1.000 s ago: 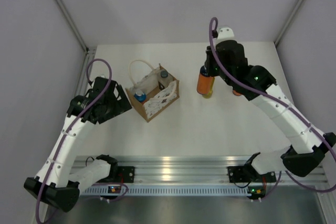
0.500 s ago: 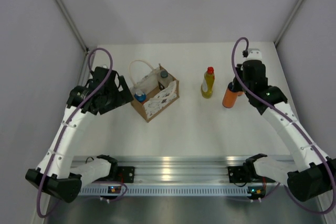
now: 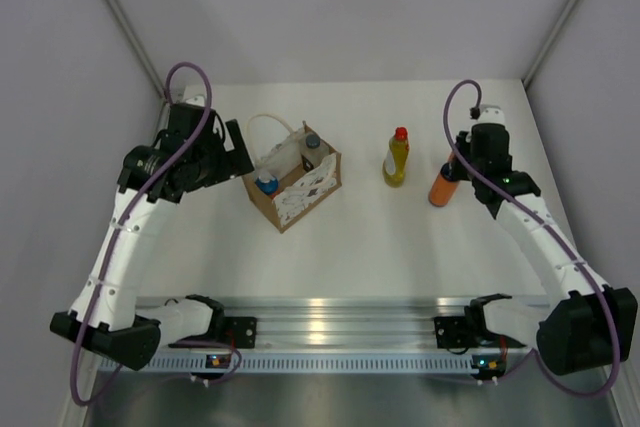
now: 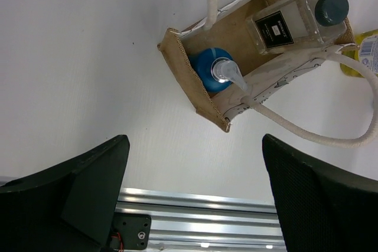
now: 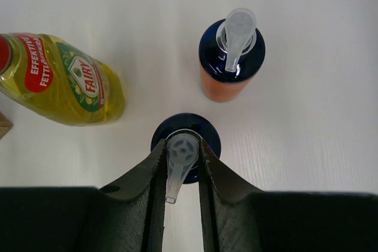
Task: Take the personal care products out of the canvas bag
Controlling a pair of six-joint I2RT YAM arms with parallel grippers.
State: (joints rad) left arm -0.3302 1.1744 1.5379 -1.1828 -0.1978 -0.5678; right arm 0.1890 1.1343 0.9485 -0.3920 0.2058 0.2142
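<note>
You see a plain white surface [image 3: 360, 257], pale grey walls [image 3: 330, 7] around it, and a ribbed aluminium rail [image 3: 340, 322] along its near edge.

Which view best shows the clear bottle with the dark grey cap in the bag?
Left wrist: the clear rectangular bottle with dark grey cap appears large, label visible, inside the tan canvas bag. Top external shows it tiny; right wrist does not show it.

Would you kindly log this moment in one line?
right end effector: shut on orange blue-topped bottle; left end effector: open near tan canvas bag; bag: blue-capped bottle, clear bottle
</note>
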